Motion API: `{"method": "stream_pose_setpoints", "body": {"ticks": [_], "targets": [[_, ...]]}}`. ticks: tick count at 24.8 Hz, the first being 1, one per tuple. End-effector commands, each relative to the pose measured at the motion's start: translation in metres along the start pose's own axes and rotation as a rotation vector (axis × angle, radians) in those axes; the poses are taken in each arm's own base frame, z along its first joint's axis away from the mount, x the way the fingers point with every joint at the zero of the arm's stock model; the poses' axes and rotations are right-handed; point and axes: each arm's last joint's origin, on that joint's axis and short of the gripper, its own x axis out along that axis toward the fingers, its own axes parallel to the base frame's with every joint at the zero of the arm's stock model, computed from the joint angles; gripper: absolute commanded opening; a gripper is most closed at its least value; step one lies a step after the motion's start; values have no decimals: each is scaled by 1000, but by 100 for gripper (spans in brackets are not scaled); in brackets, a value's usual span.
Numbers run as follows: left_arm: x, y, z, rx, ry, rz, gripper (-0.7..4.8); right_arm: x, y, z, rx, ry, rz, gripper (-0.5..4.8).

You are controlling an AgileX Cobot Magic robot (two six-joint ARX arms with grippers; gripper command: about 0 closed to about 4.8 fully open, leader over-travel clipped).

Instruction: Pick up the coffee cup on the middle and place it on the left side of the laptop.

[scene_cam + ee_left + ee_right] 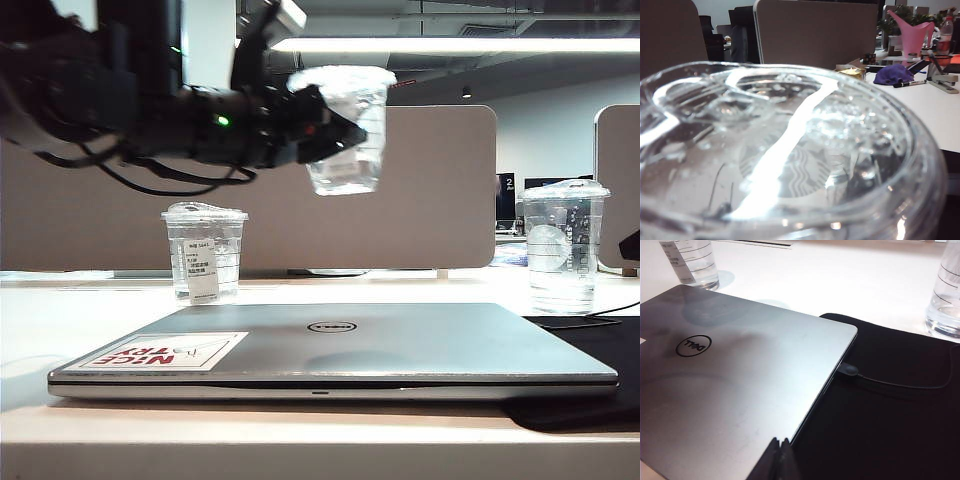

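Our left gripper pinches the coffee cup tilted, high above the laptop. We level it, then lower it on the table left of the laptop, clear of the other short cup. Right gripper pressed together over the laptop's edge.

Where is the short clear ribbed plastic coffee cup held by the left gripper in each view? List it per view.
Exterior view: coffee cup aloft, upper middle, in the left gripper.
Left wrist view: its clear lid fills the picture.
Right wrist view: not in it.
Shared landmark: silver-grey Dell laptop, exterior and right wrist.
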Motion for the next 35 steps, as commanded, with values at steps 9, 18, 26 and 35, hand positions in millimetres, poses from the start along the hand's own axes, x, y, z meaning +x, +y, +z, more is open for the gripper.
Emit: {"method": "stream_pose_setpoints", "body": {"ticks": [9, 18, 26, 35], "targets": [[-89, -28, 4, 21, 2, 313, 245, 0, 0, 1, 1, -22, 1, -5], [-134, -21, -16, 5, 93, 467, 241, -3, 0, 4, 2, -61, 1, -5], [-167, -1, -30, -10, 160, 575, 241, -4, 0, 5, 3, -69, -1, -5], [-191, 11, -46, -48, 221, 552, 241, -4, 0, 5, 3, -77, 0, -5]]}}
